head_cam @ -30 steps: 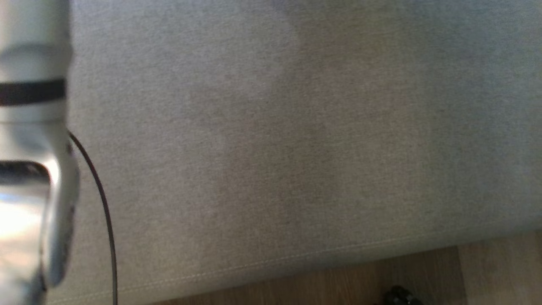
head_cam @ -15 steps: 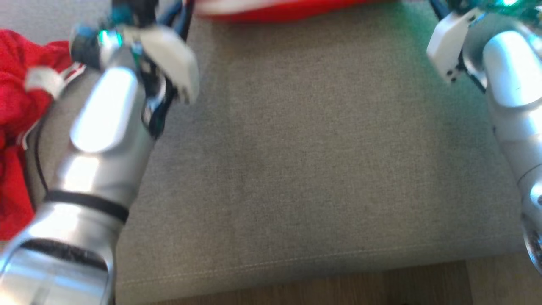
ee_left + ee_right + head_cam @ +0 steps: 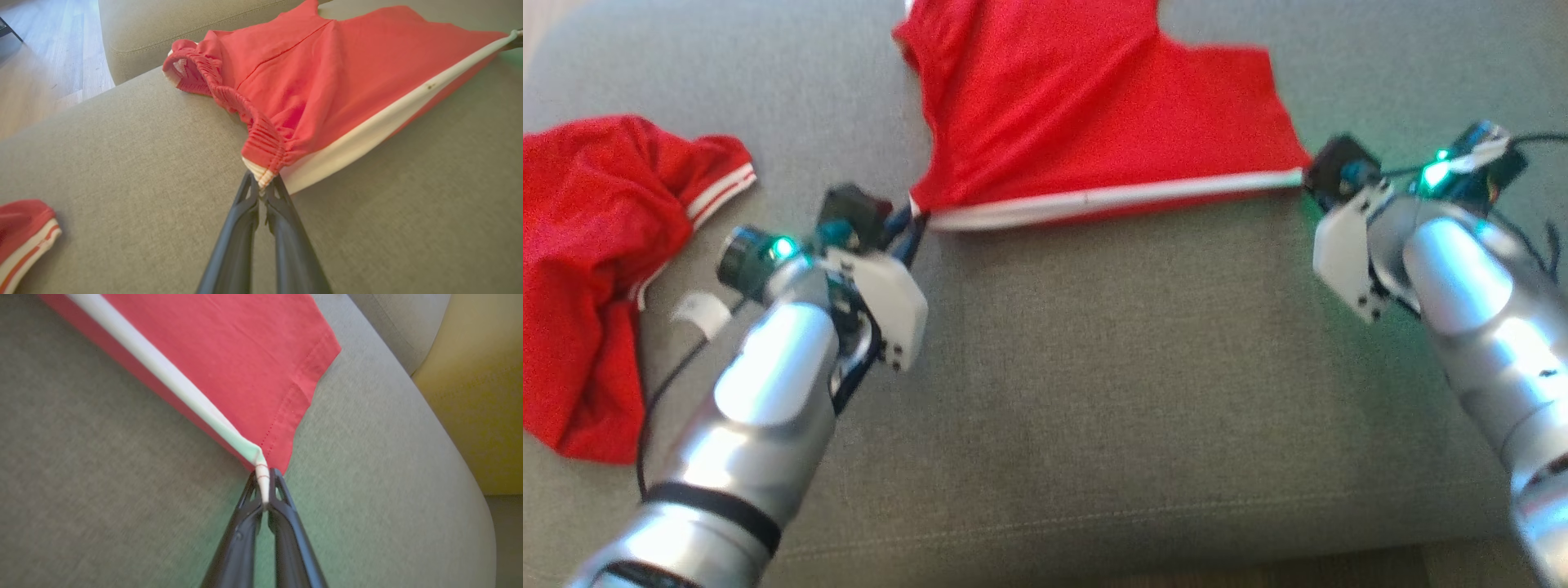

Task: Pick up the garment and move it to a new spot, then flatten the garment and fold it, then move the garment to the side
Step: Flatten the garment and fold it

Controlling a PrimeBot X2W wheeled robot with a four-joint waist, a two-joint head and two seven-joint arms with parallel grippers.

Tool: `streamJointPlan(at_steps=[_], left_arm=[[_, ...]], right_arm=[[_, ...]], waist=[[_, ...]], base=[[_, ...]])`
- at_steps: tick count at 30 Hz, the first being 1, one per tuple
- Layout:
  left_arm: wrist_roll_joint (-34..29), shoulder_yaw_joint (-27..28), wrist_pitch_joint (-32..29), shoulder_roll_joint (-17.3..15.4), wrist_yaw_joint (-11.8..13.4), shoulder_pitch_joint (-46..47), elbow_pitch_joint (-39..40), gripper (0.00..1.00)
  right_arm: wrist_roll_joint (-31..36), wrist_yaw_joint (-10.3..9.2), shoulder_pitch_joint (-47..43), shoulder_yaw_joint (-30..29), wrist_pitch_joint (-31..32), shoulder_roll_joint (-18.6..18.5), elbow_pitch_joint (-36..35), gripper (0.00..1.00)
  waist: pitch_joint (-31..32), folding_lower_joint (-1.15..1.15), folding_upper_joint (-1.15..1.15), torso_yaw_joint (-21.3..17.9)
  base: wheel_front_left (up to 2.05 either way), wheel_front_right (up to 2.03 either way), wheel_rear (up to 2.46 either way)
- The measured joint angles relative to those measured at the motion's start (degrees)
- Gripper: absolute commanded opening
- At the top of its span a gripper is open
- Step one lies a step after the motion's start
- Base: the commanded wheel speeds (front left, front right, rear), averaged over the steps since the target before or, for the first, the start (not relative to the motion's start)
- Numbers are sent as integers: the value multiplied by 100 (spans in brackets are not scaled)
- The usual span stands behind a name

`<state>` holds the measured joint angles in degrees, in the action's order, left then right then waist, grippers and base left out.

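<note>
Waistband corner of the red garment (image 3: 1086, 106) clamped in the left fingers (image 3: 235, 245) — hem corner pinched in the right fingers (image 3: 288, 539).

The glossy silver left forearm (image 3: 768, 392) and right forearm (image 3: 1470, 286) carry white wrist plates (image 3: 890, 306), green lights (image 3: 784, 247) and black cables (image 3: 662, 384). The left end effector (image 3: 261, 184) and right end effector (image 3: 264, 479) have slim dark fingers (image 3: 233, 245).

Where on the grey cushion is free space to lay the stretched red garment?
Free: the grey cushion between the left gripper and the right gripper, from the stretched garment down to the front seam. Crowded: the left side, where a crumpled red garment lies.
</note>
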<state>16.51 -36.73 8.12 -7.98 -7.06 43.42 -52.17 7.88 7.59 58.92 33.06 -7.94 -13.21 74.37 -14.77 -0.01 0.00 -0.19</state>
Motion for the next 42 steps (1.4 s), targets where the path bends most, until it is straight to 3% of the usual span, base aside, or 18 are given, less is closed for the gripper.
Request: streamJointPlan(at_steps=[8, 12, 15, 19, 23, 28, 38, 42], left_arm=[[-20, -168, 177, -33, 40, -699, 87, 0], [32, -234, 213, -153, 76, -1207, 260, 0], [120, -287, 214, -248, 90, -1715, 471, 0], [281, -299, 204, -371, 162, -2360, 870, 0], [353, -357, 24, -479, 236, -2914, 1444, 0], [382, -474, -311, -757, 320, -3496, 2276, 0], [878, -528, -1179, -1281, 436, -4560, 3947, 0], [1156, -457, -1456, -1440, 555, -4825, 4589, 0]], right_arm=[[-1141, 2, -477, 1369, 481, -130, -43, 0], [-1993, 1, -829, 2141, 877, -238, -422, 0], [-3056, 1, -1257, 2841, 1485, -599, -1225, 0], [-4477, 1, -1471, 3796, 2374, -1521, -2810, 0], [-5146, 1, -1454, 4012, 3027, -2406, -4073, 0], [-5475, 2, -1484, 4099, 3622, -3140, -5180, 0], [-5811, 19, -1853, 4125, 4358, -4084, -6413, 0], [-5883, 19, -1843, 4141, 4375, -4266, -6616, 0]], waist=[[586, 0, 0, -38], [879, 0, 0, -79], [1097, 0, 0, -101], [1347, 0, 0, -145], [1546, 0, 0, -177], [1719, 0, 0, -162], [1983, 0, 0, -28], [1982, 0, 0, 45]], base=[[0, 0, 0], [0, 0, 0], [0, 0, 0], [0, 0, 0], [0, 0, 0], [0, 0, 0], [0, 0, 0], [0, 0, 0]])
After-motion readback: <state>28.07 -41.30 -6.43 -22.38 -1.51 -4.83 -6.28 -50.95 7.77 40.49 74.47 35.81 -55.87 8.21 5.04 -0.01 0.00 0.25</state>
